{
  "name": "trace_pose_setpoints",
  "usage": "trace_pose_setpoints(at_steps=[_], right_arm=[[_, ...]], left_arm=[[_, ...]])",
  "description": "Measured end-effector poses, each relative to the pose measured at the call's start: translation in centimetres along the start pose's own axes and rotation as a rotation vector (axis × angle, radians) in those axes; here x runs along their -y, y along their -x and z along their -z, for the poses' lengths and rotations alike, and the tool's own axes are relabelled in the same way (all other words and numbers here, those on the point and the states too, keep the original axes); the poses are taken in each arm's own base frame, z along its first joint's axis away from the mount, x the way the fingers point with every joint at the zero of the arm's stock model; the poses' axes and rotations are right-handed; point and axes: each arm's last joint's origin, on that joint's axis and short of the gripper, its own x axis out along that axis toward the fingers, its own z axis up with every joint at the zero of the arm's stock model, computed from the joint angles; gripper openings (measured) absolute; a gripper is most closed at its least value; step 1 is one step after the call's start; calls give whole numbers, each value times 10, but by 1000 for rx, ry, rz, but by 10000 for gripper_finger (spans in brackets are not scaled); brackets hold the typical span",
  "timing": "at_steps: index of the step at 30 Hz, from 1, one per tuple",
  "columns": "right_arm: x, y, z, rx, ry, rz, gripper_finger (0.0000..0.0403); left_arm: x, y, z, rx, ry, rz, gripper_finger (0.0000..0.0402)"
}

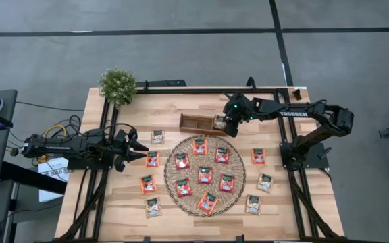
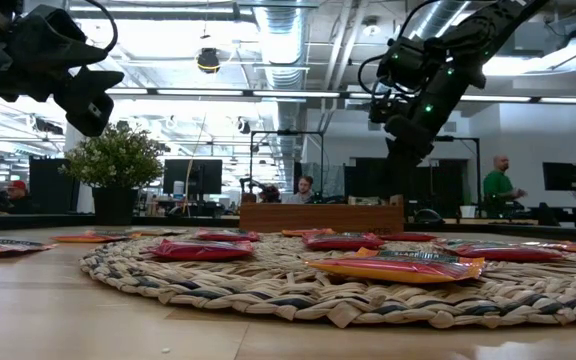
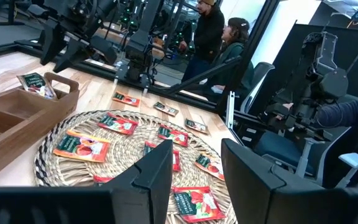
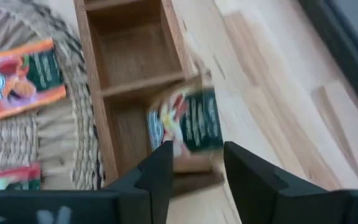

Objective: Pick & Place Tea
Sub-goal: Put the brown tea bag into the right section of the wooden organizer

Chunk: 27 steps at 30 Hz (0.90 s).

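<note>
Grey floor (image 1: 181, 54), ceiling ducts (image 2: 288, 30)

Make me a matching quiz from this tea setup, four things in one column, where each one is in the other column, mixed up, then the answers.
Things
1. right gripper
2. left gripper
3. potted plant
4. pale sachet in the tray

Places
A. far left corner of the table
B. end slot of the wooden tray nearest the right arm
C. above the tray's right end, jaws open
D. near the woven mat at its left edge, over the left side of the table

Pairs: 1-C, 2-D, 3-A, 4-B
</note>
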Motion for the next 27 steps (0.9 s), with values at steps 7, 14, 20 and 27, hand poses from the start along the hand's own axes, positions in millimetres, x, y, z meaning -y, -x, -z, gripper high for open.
trace_pose_setpoints(at_steps=[7,14,20,27], right_arm=[[-9,32,0,-51,27,-26,134],[-38,79,32,-262,30,-128,118],[-82,114,50,-353,-87,-391,118],[-133,135,78,-530,-148,-380,117]], left_arm=[[0,0,0,0,-5,0,128],[0,0,0,0,1,0,128],[0,0,0,0,-6,0,128],[0,0,0,0,-8,0,128]])
